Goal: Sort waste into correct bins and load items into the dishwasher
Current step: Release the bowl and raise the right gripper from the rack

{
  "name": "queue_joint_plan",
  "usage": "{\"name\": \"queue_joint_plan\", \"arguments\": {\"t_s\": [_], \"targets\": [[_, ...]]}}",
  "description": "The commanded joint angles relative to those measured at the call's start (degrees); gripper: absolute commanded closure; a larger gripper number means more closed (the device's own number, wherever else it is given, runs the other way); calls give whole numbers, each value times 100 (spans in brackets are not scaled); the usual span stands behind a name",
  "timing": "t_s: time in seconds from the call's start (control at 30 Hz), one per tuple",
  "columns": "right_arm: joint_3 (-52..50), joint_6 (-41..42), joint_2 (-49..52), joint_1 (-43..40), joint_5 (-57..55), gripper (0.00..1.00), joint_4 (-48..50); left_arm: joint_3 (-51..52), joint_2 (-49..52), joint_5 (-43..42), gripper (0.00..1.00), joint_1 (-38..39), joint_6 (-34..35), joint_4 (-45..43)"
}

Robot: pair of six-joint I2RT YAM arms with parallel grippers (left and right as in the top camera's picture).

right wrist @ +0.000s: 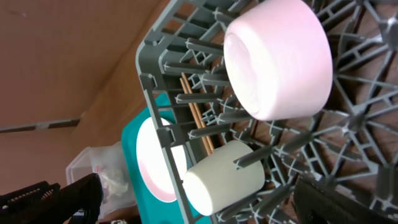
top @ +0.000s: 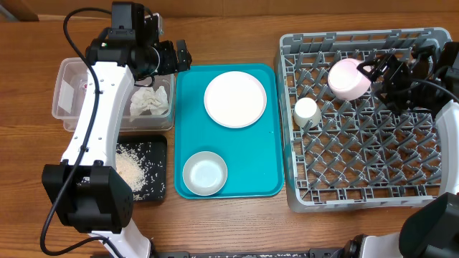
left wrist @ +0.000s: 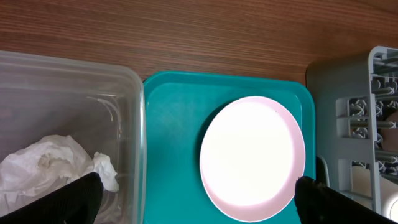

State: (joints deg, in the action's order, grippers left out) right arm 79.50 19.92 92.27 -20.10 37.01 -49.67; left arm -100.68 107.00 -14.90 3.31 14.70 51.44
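Left tool (top: 181,57) and right tool (top: 377,72) spread; only overhead shows rice (top: 129,169) on black tray (top: 159,147).

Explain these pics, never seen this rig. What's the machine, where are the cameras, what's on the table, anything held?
Two robot arms at a table, each ending in a two-finger gripper. One picture looks straight down; the other two come from cameras on the wrists. On the table: a tub holding a napkin, a black tray with rice scraps, a teal tray carrying a plate and a bowl, and a rack with a pink bowl and a cup. The left gripper and right gripper are open, holding nothing.
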Motion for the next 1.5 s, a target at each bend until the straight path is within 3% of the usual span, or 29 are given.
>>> {"name": "queue_joint_plan", "arguments": {"t_s": [0.0, 0.1, 0.13, 0.17, 0.2, 0.23, 0.33, 0.67, 1.07, 1.47], "targets": [[83, 136, -11, 11, -221, 0, -92, -105, -138, 31, 0, -39, 33, -4], [83, 136, -7, 20, -127, 0, -101, -105, -138, 31, 0, -39, 33, -7], [83, 133, -7, 28, -129, 8, -101, -105, -138, 31, 0, -39, 33, -4], [90, 68, -11, 94, -295, 44, -107, -105, -138, 31, 0, -39, 33, -7], [98, 72, -13, 186, -529, 71, -109, -105, -138, 31, 0, -39, 33, -4], [120, 74, -13, 280, -721, 82, -107, -105, -138, 31, 0, -39, 33, -7], [286, 70, -13, 861, -1709, 95, -24, -105, -138, 31, 0, -39, 33, -4], [494, -1274, 131, 2472, -4889, 96, 927, -105, -138, 31, 0, -39, 33, -7], [494, -1438, 1224, 2015, -4992, 96, 1300, -105, -138, 31, 0, -37, 33, -4], [490, -1226, 1283, 1364, -5112, 96, 1305, -105, -138, 33, 0, -50, 33, -7]]}}
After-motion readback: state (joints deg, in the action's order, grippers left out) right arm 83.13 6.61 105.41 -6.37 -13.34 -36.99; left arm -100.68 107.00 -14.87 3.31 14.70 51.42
